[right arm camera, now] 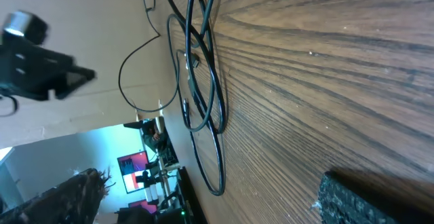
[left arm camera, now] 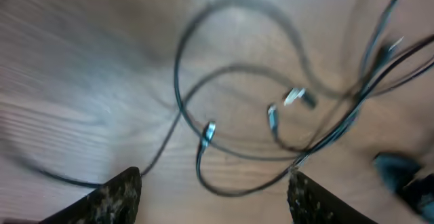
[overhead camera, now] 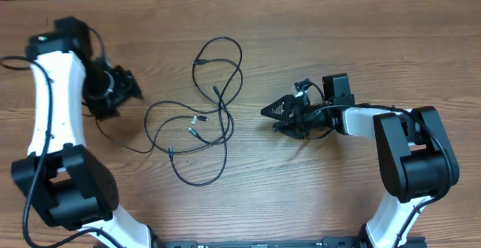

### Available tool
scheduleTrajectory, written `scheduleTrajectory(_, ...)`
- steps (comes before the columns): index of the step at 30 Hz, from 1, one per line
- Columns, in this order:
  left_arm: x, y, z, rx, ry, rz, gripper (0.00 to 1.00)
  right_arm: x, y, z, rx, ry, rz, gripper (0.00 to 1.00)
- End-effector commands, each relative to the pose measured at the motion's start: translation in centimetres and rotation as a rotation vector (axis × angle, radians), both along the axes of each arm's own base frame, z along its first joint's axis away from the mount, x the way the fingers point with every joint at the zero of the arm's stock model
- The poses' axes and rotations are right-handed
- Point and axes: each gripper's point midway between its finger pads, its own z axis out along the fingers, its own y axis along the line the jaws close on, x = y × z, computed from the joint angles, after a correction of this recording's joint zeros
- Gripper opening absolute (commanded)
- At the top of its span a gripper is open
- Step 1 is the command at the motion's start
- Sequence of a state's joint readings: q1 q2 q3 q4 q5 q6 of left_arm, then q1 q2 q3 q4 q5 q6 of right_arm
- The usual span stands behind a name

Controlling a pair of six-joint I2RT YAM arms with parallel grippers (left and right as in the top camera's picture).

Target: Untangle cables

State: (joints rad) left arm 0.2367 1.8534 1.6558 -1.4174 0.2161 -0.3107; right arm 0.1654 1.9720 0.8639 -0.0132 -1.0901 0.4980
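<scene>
Cables [overhead camera: 203, 120] loose on table [overhead camera: 338, 37]; left pincer [left arm camera: 213, 176], right pincer [right arm camera: 210, 183] wide apart, empty.

Left wrist view blurred: cables [left arm camera: 178, 75] smeared, plug ends [left arm camera: 208, 132] discernible; left pincer [left arm camera: 213, 197] cut by bottom edge, seemingly spread.

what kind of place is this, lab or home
Probably a robotics lab: left arm and right arm at a wooden table, thin black cables tangled on it, lit equipment behind in the right wrist view.
</scene>
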Motion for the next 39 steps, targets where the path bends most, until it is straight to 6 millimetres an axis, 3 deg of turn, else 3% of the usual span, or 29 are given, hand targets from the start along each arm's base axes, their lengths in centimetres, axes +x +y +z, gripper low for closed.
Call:
scheduleTrajectory(1, -2.5, -2.4, -3.1, -0.046, 0.107, -0.061, 0.68, 0.6, -1.0, -2.2, -0.110, 0.008, -0.059, 1.00)
scheduleTrajectory(7, -4.8, -3.5, -5.4, -0.058, 0.201, -0.038, 0.66, 0.6, -1.0, -2.1, -0.110, 0.008, -0.059, 1.00)
scheduleTrajectory(11, -4.7, -3.4, -4.7, -0.053, 0.182, -0.039, 0.60, 0.6, -1.0, -2.1, -0.110, 0.008, -0.059, 1.00)
scheduleTrajectory(14, -4.5, -3.2, -3.1, -0.027, 0.126, -0.013, 0.60, 0.6, -1.0, -2.2, -0.110, 0.009, -0.059, 1.00)
scheduleTrajectory(18, -5.2, -0.3, 0.4, 0.167, 0.028, 0.105, 0.61, 0.6, -1.0, -2.2, -0.110, 0.009, -0.059, 1.00)
scheduleTrajectory(22, -7.6, 3.7, 4.0, 0.424, -0.025, 0.260, 0.62, 0.6, -1.0, -2.2, -0.110, 0.009, -0.059, 1.00)
scheduleTrajectory(25, -8.1, 4.7, 5.0, 0.490, -0.055, 0.297, 0.63, 0.6, -1.1, -2.2, -0.113, 0.008, -0.061, 1.00)
scheduleTrajectory(29, -8.1, 5.7, 4.5, 0.551, -0.055, 0.315, 0.64, 0.6, -1.1, -2.2, -0.113, 0.009, -0.061, 1.00)
scheduleTrajectory(33, -7.9, 6.3, 2.7, 0.556, -0.055, 0.343, 0.61, 0.5, -1.1, -2.3, -0.115, 0.016, -0.060, 1.00)
scheduleTrajectory(39, -7.8, 7.6, -0.7, 0.560, -0.066, 0.397, 0.50, 0.5, -1.1, -2.3, -0.115, 0.015, -0.061, 1.00)
